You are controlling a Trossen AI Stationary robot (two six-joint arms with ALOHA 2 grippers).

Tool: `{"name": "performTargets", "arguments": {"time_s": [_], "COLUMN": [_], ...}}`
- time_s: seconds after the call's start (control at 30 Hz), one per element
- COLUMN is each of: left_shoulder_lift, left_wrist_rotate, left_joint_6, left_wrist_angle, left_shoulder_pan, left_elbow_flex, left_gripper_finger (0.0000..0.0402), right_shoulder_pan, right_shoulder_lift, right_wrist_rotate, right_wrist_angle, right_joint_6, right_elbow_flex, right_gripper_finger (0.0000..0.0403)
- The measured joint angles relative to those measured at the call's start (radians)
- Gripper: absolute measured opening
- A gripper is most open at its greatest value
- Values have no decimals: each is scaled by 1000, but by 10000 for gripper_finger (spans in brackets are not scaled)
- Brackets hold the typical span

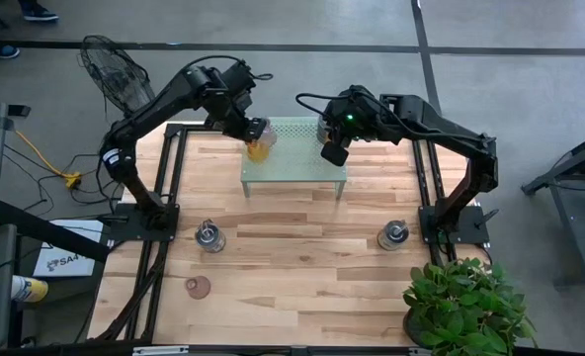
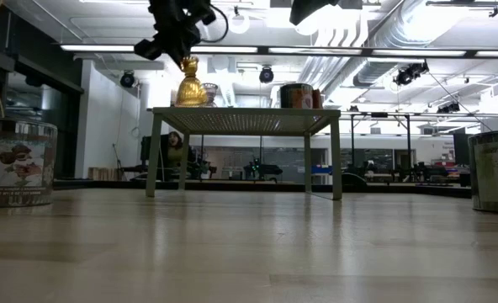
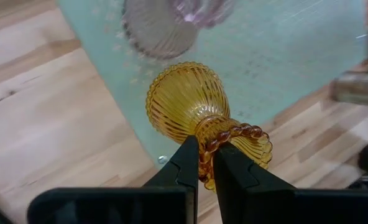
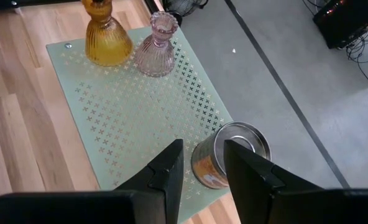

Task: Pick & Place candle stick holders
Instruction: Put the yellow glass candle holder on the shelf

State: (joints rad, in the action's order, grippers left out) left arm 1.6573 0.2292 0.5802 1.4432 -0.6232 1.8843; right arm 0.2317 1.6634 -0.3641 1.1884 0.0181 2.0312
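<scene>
An amber-orange glass holder (image 4: 106, 36) stands upright on its wide ribbed foot near the middle of the left edge of the pale green perforated stand (image 1: 294, 163). My left gripper (image 1: 257, 129) is above it, shut on its top. A pinkish glass holder (image 4: 156, 48) stands beside it on the stand. A silvery metal holder with orange marks (image 4: 232, 154) stands on the stand's right part. My right gripper (image 4: 202, 169) hovers open and empty just above the stand beside that metal holder. Two more metal holders (image 1: 210, 237) (image 1: 392, 235) stand on the table. My left gripper pinches the amber holder's beaded top rim (image 3: 216, 144) between its two fingers. The fingers come from above, slanting down. The holder stays upright, and in the low view its foot (image 2: 190, 99) appears to rest on the stand's top.
A small reddish round thing (image 1: 198, 287) lies on the table near the front left. A potted plant (image 1: 465, 307) stands at the front right corner. Black frame rails (image 1: 164, 198) run along both table sides. Bare wood lies between the stand and the front edge.
</scene>
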Motion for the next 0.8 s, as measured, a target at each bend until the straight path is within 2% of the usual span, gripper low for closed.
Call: {"name": "performTargets", "arguments": {"time_s": [0.8], "left_shoulder_lift": [49], "left_wrist_rotate": [0], "left_joint_6": [-11], "left_wrist_angle": [4], "left_shoulder_pan": [1], "left_elbow_flex": [0], "left_gripper_finger": [20], "right_shoulder_pan": [0], "right_shoulder_lift": [0], "right_wrist_rotate": [0], "right_wrist_angle": [1], "right_joint_6": [0], "right_elbow_flex": [0], "right_gripper_finger": [110]}}
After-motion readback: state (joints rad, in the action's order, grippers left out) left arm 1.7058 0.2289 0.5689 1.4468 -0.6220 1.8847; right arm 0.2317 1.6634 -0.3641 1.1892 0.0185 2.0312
